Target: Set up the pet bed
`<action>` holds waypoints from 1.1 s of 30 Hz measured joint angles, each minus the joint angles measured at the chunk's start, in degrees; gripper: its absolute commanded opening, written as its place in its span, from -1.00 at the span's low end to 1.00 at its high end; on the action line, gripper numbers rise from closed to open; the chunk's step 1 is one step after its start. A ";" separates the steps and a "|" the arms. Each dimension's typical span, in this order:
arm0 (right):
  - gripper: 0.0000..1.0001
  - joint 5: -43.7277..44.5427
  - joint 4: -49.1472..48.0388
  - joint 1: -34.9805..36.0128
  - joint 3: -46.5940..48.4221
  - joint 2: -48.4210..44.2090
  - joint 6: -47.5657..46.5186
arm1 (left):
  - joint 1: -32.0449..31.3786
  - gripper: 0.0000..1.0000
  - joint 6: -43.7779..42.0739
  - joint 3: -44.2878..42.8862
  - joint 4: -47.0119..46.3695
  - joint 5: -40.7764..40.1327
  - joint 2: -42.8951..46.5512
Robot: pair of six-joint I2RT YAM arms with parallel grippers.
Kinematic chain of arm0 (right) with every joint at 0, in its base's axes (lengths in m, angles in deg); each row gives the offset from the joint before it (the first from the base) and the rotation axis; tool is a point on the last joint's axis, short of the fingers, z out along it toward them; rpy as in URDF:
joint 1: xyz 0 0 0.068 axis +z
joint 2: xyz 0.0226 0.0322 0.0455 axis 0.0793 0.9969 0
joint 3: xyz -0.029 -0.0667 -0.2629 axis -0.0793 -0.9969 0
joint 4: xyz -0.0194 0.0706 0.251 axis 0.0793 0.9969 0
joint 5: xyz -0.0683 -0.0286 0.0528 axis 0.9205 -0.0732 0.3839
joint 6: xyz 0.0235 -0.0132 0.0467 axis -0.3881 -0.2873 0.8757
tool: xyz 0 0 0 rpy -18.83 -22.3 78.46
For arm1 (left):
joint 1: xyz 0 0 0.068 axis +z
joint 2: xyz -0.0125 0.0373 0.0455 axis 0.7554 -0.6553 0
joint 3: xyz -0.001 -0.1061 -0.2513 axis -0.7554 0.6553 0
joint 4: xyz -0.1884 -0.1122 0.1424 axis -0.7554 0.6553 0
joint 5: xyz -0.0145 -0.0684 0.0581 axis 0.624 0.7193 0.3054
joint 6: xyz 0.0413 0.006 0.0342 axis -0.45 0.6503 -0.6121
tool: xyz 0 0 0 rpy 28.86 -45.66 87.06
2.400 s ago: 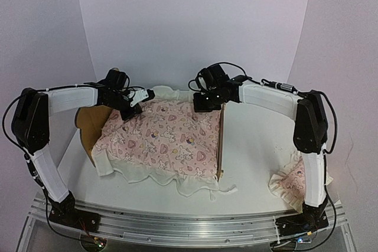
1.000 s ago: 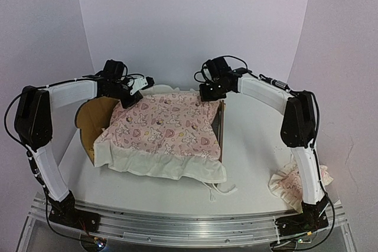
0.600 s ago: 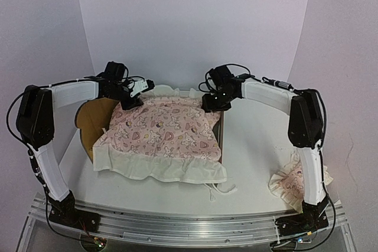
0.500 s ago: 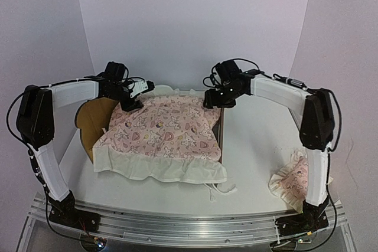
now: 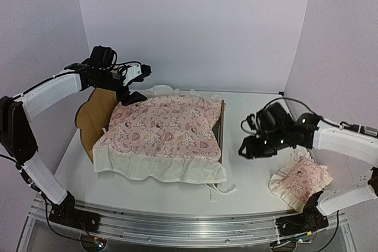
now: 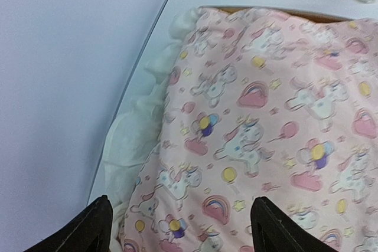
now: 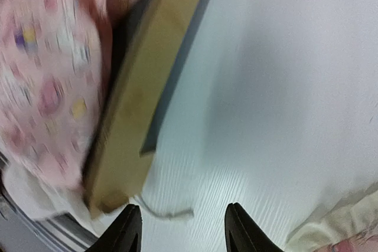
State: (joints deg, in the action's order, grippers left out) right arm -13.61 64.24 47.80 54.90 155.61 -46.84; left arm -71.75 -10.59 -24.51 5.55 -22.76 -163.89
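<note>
**Top external view.** Item: pet bed [image 5: 88,123], plywood frame, standing on the white worktop [image 5: 254,110], headboard end toward the left arm. I see a pink printed cover [image 5: 168,131] spread over the bed, its near edge hanging past the frame. Above the bed's far left corner hovers the left claw [image 5: 139,83], spread wide and empty. Off the bed's right rail, apart from it and low over the worktop, is the right claw [image 5: 243,147]; from here I cannot tell its spread. A pink pillow [image 5: 300,181] lies well right of the bed.

**Left wrist view.** The left claw [image 6: 177,234] stands wide apart, nothing between its tips, above the cover [image 6: 266,116]. A cream ruffle [image 6: 139,134] bunches along the cover's edge.

**Right wrist view (blurred).** The right claw [image 7: 183,231] is parted and holds nothing, over bare worktop just beside the bed's side rail [image 7: 159,81]. A thin tie [image 7: 168,212] lies by the rail's end.
</note>
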 measured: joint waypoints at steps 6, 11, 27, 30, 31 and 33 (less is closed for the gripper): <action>-0.20 4.88 -10.75 19.32 -19.20 -4.55 6.10 | -10.15 0.60 6.47 8.89 -2.09 5.72 7.63; -0.16 12.57 -21.56 29.46 -19.69 4.71 6.86 | -14.97 0.56 15.47 20.92 -8.10 11.03 13.76; -0.90 21.64 -24.66 35.18 -5.41 28.34 13.42 | -22.49 0.44 39.78 42.40 -33.98 7.54 23.79; -1.00 21.17 -23.00 36.09 -5.32 28.02 14.96 | -23.82 0.40 42.45 43.89 -35.63 6.72 24.31; -1.00 20.44 -22.63 36.23 -5.68 27.30 15.64 | -24.36 0.38 43.31 44.22 -36.19 6.55 24.40; -1.00 18.98 -21.46 36.44 -7.11 24.81 15.90 | -25.34 0.34 44.64 44.78 -36.88 6.28 24.68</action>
State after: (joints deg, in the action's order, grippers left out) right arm 5.36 42.78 84.24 47.79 180.42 -30.95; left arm -97.10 34.05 20.28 -31.33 -16.47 -139.20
